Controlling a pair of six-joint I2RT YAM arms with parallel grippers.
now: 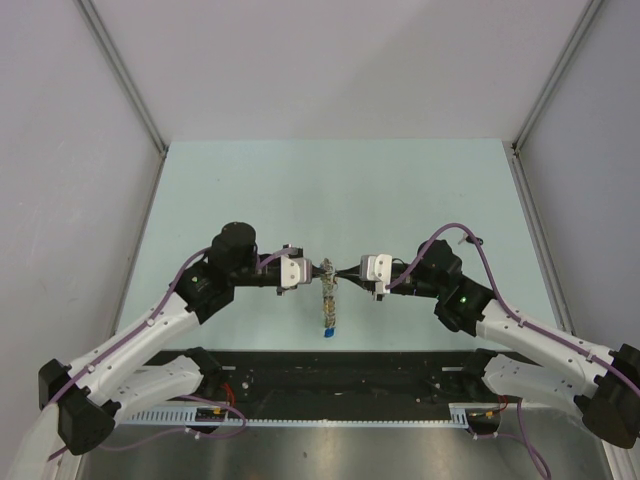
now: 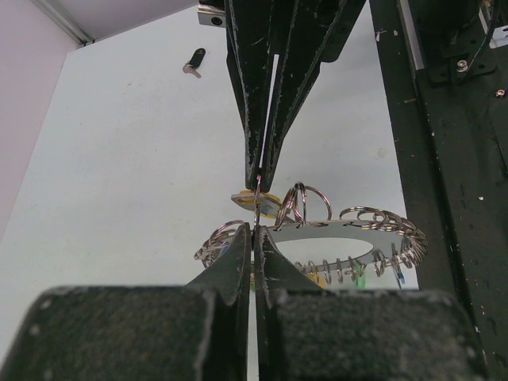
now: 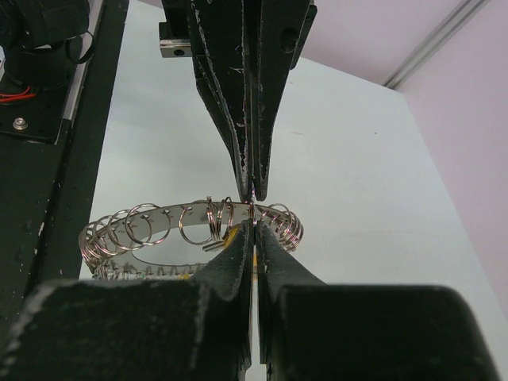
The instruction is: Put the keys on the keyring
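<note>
While the left gripper and right gripper clamp shut, tip to tip, on a small wire loop of the keyring, the table spreads wide toward every edge.

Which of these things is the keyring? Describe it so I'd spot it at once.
Find the pale green table, then its middle, where the left pincer and right pincer meet tip to tip. The keyring sits between them: a flat grey metal ring, its rim threaded with many small wire loops, unlike the lone black-headed key lying apart.
</note>
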